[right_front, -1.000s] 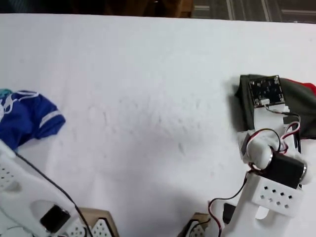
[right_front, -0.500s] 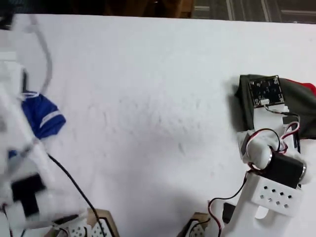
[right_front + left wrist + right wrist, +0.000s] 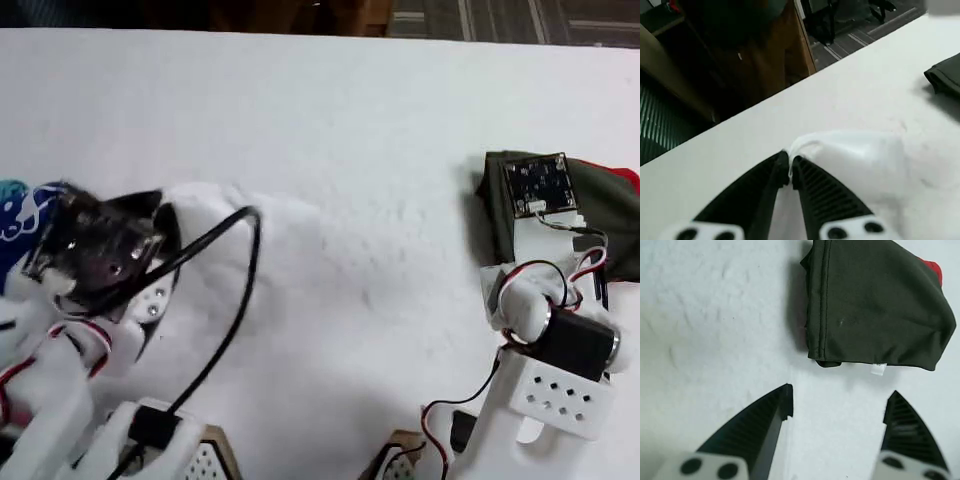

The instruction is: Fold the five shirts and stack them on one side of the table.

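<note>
High view, nine o'clock: the left arm [image 3: 100, 260] covers most of the blue shirt [image 3: 18, 212]. At three o'clock the right arm [image 3: 545, 250] hides the middle of the dark shirt [image 3: 612, 222], and a red shirt [image 3: 626, 177] beneath barely shows. The edge of the white cloth [image 3: 855, 155] is hidden inside the left gripper [image 3: 790, 165].

1. The left claw [image 3: 790, 167] has its jaws pressed together, nipping a fold of white fabric [image 3: 850, 150] at the tips; the left arm [image 3: 55, 380] slants up behind the claw.
2. The right claw [image 3: 839, 395] has its jaws spread wide and points down; the right arm [image 3: 555, 390] is bent behind it.
</note>
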